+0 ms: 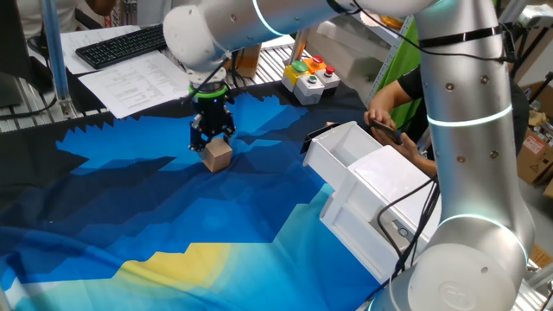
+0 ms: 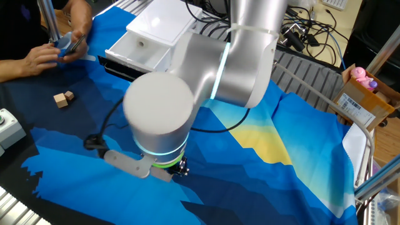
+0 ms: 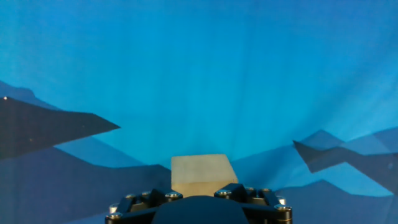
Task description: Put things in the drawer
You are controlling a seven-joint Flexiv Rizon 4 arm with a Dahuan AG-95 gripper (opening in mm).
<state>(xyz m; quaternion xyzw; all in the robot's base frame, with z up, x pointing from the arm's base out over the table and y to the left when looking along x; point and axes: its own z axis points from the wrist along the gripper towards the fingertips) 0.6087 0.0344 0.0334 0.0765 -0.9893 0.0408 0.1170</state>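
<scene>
A light-tan wooden cube [image 1: 218, 155] rests on the blue cloth to the left of the drawer. My gripper [image 1: 213, 138] hangs straight down just above it, with its black fingers spread round the cube's top, so it looks open. In the hand view the cube [image 3: 202, 173] sits at the bottom centre, right against the gripper's black body. Two more small tan blocks [image 2: 61, 99] lie on the dark cloth near a person's hands. The white drawer [image 1: 361, 154] stands pulled out of its glossy white cabinet [image 1: 380, 216] at the right. It also shows in the other fixed view [image 2: 140, 50].
A button box [image 1: 311, 76] with coloured buttons stands at the back. A person's hands [image 1: 380, 121] hold something beside the drawer. A keyboard and papers [image 1: 130, 60] lie at the far left. My arm hides the middle of the cloth in the other fixed view.
</scene>
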